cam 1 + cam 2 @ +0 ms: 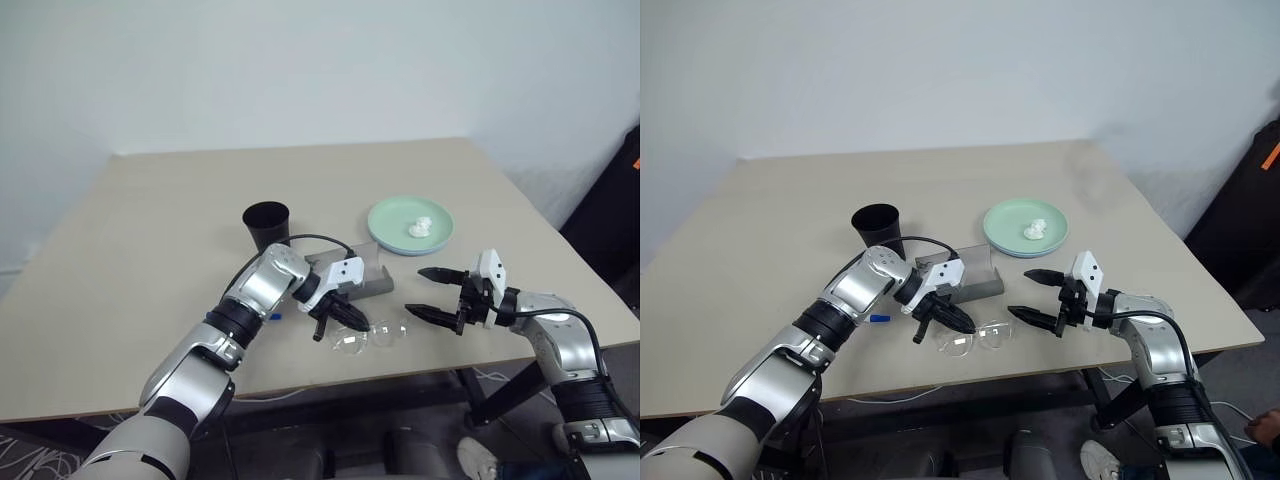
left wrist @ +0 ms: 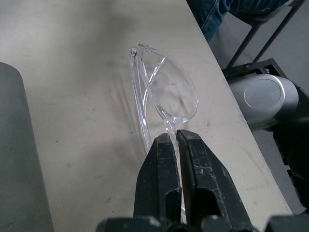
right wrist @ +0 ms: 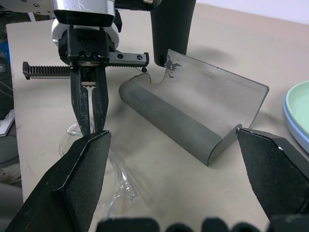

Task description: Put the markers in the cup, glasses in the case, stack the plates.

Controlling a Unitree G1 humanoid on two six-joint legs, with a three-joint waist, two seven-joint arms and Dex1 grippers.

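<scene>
No text, label, brand, number or sign is showing readable anywhere in these pictures.

Clear plastic pinched between your scuffed black fingers

Your left gripper [image 2: 175, 141] has matt black fingers [image 2: 161, 164], scratched and dusty, clamped on the glasses [image 2: 166, 94], which look like glossy, see-through plastic. Under them, the table [image 2: 82, 111] is a dull beige board with faint dark smudges. Just beyond your right gripper [image 3: 174, 140], the case [image 3: 193, 116] has a smooth, satiny grey skin, chipped at one corner of the lid. Behind it the cup [image 3: 171, 24] is matt black plastic.
</scene>
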